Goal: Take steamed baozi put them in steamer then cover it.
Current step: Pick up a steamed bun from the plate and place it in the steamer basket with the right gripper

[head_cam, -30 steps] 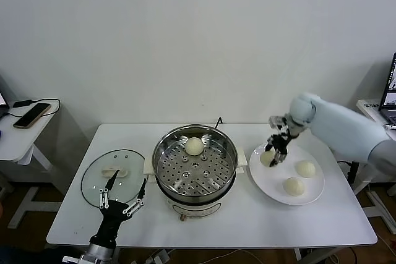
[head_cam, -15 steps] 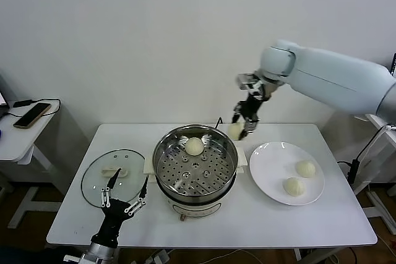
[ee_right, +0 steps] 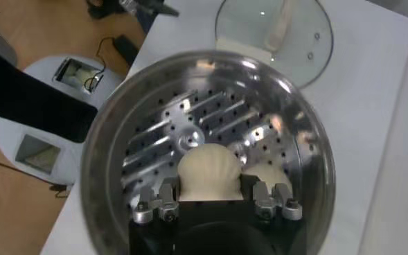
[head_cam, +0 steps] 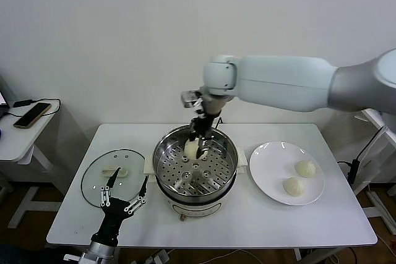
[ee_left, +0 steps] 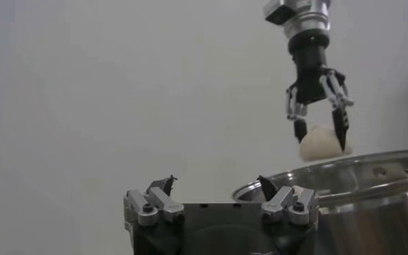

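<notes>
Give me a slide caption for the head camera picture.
Right gripper lowers a bun into the steamer; two buns wait on the plate, lid on the table.

The steamer (head_cam: 195, 168) is shiny, mirror-bright steel with a perforated metal tray. The cover (head_cam: 113, 177) is clear, glossy glass. The baozi (ee_right: 208, 173) look matt and smooth-skinned. The plate (head_cam: 272, 174) and table (head_cam: 322, 221) are smooth white.
</notes>
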### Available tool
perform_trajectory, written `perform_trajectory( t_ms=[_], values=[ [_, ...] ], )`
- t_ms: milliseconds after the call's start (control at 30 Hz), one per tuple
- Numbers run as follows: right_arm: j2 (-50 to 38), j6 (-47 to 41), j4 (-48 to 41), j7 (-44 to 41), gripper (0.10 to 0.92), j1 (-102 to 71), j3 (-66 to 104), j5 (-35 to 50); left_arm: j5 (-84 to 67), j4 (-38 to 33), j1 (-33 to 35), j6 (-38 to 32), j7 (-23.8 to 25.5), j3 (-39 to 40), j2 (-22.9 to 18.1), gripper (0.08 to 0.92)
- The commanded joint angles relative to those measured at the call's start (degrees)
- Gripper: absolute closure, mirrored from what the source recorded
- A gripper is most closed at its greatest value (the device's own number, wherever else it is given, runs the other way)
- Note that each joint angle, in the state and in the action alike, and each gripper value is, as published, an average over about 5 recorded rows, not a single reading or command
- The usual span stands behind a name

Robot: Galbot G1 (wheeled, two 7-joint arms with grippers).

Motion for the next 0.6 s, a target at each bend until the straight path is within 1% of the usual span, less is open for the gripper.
perform_trajectory(
  t_ms=[33,267,500,600],
  values=[
    [7.9,-1.74,-2.92,4.74,0.423,-2.03,-3.02,3.49,-0.12,0.29,-0.14,-0.08,-0.06,0.02,0.13,0.177],
    [10.04,-2.02,-6.08,6.89,0.423,-5.59,-3.11,2.7,-0.3,0.55,-0.5,-0.03,-0.2,0.22,0.22,0.177],
    [11.57,-1.92,-8.54,6.92,0.422,-7.37,-2.55,1.12,-0.43,0.66,-0.4,-0.14,-0.24,0.06,0.32,0.177],
    [11.63,-2.05,-8.96,6.85,0.407,-7.75,-2.66,0.47,-0.55,0.55,-0.31,-0.17,-0.24,-0.09,0.34,0.177]
  ],
)
